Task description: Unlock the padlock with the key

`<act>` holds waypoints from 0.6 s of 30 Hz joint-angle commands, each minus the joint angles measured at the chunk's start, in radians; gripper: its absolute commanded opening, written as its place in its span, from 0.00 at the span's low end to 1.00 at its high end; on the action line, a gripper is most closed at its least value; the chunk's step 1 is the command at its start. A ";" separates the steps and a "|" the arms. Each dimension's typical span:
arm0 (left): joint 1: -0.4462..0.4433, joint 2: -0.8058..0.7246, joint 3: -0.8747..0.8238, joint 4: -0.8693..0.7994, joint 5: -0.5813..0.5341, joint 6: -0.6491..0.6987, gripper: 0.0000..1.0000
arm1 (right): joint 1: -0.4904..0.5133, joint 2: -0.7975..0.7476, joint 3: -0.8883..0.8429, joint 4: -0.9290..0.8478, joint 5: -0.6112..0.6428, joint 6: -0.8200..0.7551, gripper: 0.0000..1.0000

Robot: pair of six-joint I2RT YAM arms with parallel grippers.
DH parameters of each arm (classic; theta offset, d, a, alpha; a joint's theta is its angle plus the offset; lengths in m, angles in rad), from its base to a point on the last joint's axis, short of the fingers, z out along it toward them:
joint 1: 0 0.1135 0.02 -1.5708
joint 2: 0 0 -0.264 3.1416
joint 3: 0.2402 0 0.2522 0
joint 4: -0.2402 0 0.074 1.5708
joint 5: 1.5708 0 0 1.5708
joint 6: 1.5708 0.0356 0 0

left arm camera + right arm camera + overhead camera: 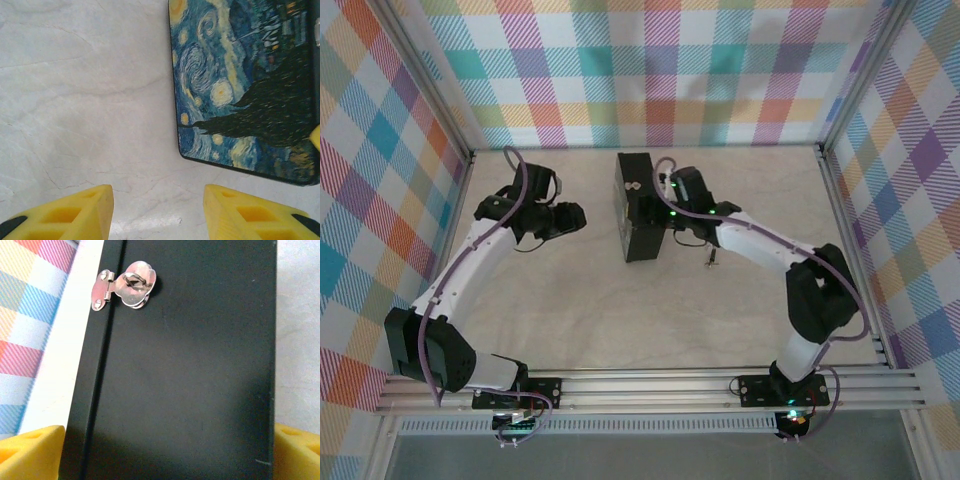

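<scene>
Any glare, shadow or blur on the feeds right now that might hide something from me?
Top external: even light, sharp, with soft shadows. Left wrist: a small glare patch on the table between the left fingers; the painted lid looks slightly soft. Right wrist: the hasp glints yet reads clearly, the lower part of the black box sits in shadow, the right fingers are blurred.

The black box (190,365) has a smooth, dull side; its painted lid (240,85) shines a little. The clasp (127,282) on the box is shiny silver metal. The table (75,100) under it looks like smooth pale stone. The left gripper (157,200) is yellow plastic.
</scene>
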 commanded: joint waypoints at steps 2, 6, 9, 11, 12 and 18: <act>-0.063 0.035 -0.013 0.035 0.016 -0.005 0.50 | -0.058 -0.029 -0.147 0.021 -0.167 0.070 0.93; -0.126 0.107 0.035 0.076 0.044 -0.033 0.50 | -0.107 -0.065 -0.251 0.122 -0.226 0.134 0.92; -0.164 0.168 0.080 0.139 0.067 -0.055 0.50 | -0.129 -0.085 -0.318 0.213 -0.264 0.156 0.94; -0.181 0.222 0.118 0.161 0.053 -0.076 0.50 | -0.152 -0.085 -0.368 0.327 -0.328 0.201 0.94; -0.187 0.251 0.143 0.170 0.045 -0.089 0.50 | -0.164 -0.083 -0.389 0.383 -0.360 0.235 0.94; -0.191 0.401 0.239 0.214 0.027 -0.147 0.50 | -0.195 -0.094 -0.442 0.447 -0.403 0.276 0.95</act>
